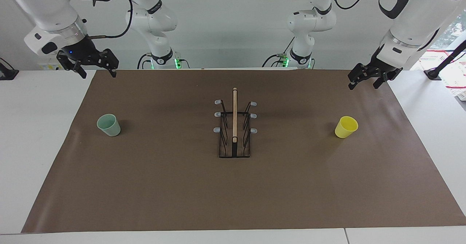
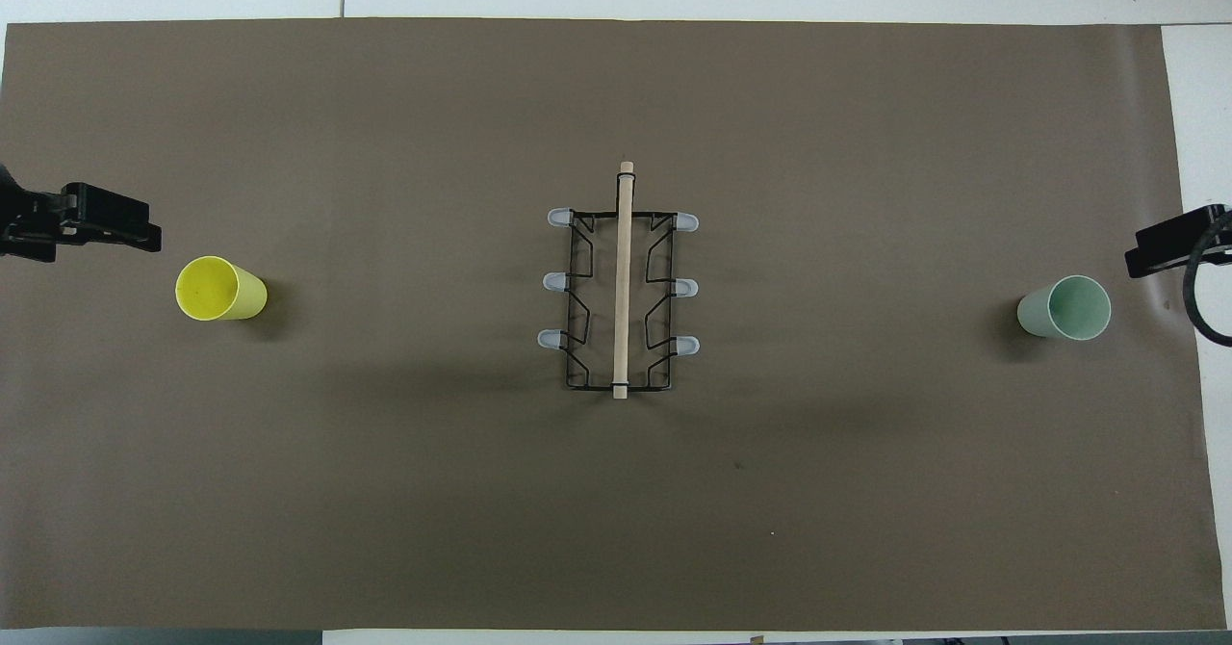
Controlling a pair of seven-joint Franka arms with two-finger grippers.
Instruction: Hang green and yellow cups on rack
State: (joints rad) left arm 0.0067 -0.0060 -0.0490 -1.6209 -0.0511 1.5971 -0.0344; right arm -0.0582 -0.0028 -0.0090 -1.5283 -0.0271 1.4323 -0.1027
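A brown mat (image 1: 233, 185) covers a white table. The rack (image 1: 235, 127) stands mid-mat, prongs bare. The left gripper (image 1: 366, 80) hangs over the mat's edge, jaws parted and empty, above the upright yellow cup (image 1: 346, 126). The right gripper (image 1: 96, 69) (likewise parted, empty) hangs above the upright green cup (image 1: 109, 125).

You have open mat (image 1: 233, 193) around each cup. The green cup (image 1: 109, 125) stands alone near the right arm's edge, the yellow cup (image 1: 346, 126) near the left arm's edge. Only the rack (image 1: 235, 127) blocks the centre; its prongs seem to reach sideways.
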